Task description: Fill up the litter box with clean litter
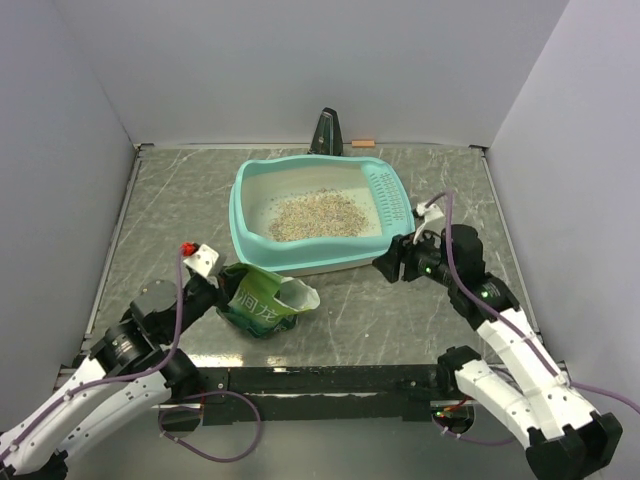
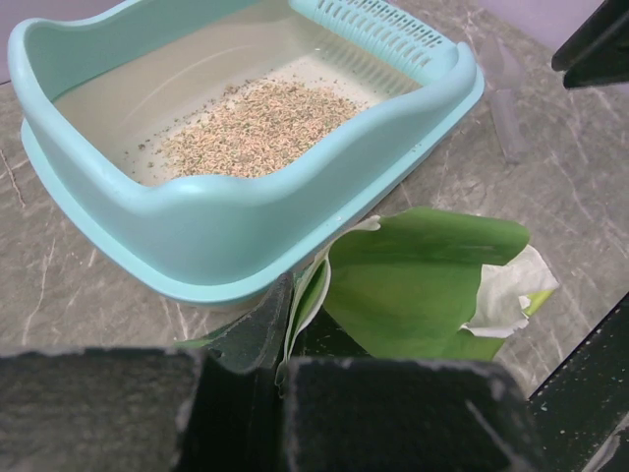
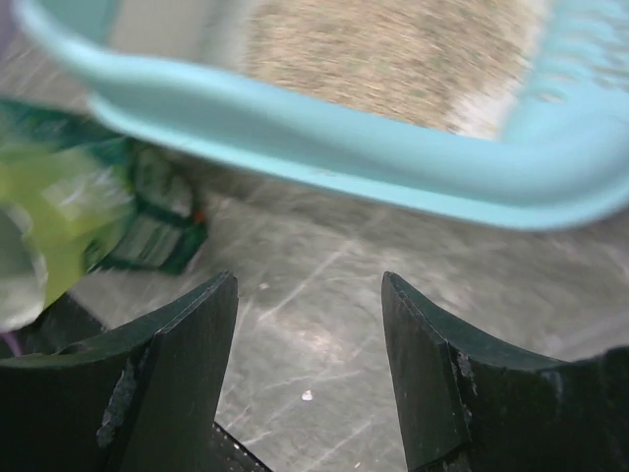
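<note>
From above: left gripper [image 1: 224, 296] tips pressed into the side of the green bag [image 1: 262, 306], hard to read there. Right gripper [image 1: 386, 266] small and dark, just off the near right corner of the litter box [image 1: 238, 215]; jaw gap not readable from this height. One litter box, toward the back of the table [image 1: 165, 215], sieve grid [image 1: 392, 197] at its right end. One heap of clean litter [image 1: 318, 215] inside, on the whitish floor. One green bag, just in front of the box's near rim, mouth open and crumpled. Two grippers in all.

Left wrist: fingers [image 2: 98, 413] cropped by the bottom edge, near black, drawn close together and pinched on a fold of the green bag [image 2: 423, 285]. Bag's inside hidden. Litter box [image 2: 295, 211] right behind the bag, touching or barely apart; cannot tell which. Clean litter [image 2: 260, 128] in a flat speckled patch mid-floor. One pale translucent item [image 2: 501, 113] on the table beyond the box, too faint to name.

Right wrist: box and bag blurred. Fingers [image 3: 182, 364] spread wide, only bare table [image 3: 314, 285] between them, touching nothing. Litter box rim [image 3: 344, 147] across the top, cut off at both sides, clean litter [image 3: 373, 49] inside. Green bag [image 3: 79, 216] at the left, smeared.
</note>
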`<action>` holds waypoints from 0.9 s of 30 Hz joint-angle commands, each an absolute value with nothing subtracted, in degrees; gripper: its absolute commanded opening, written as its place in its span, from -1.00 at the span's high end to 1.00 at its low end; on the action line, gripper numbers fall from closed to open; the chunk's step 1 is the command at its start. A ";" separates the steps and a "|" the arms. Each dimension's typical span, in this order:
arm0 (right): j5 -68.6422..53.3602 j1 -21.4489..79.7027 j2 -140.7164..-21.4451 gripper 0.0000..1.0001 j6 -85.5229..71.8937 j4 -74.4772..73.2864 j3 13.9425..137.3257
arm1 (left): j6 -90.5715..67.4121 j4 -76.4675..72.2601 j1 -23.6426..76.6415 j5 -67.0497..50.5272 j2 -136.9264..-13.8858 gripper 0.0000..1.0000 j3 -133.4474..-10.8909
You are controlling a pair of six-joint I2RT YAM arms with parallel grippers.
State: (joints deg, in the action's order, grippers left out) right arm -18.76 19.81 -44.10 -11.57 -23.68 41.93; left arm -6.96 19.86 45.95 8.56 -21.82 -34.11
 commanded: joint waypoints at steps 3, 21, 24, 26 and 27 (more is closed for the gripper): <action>-33.91 25.92 -39.11 -0.47 -1.94 -9.33 34.30 | -13.09 18.98 45.70 10.37 -18.11 0.98 -39.11; -29.54 50.88 -56.41 -0.61 10.55 11.68 34.01 | -21.71 21.71 45.79 16.00 -16.08 0.98 -40.96; -28.39 52.82 -59.14 -0.61 10.99 14.23 35.15 | -21.97 22.06 45.79 16.26 -15.82 0.98 -40.69; -28.21 53.52 -60.11 -0.61 10.73 16.85 35.59 | -21.97 22.06 45.79 16.43 -15.38 0.98 -40.43; -28.04 53.61 -60.73 -0.61 10.55 17.92 35.60 | -21.97 22.23 45.79 16.44 -15.29 0.99 -40.43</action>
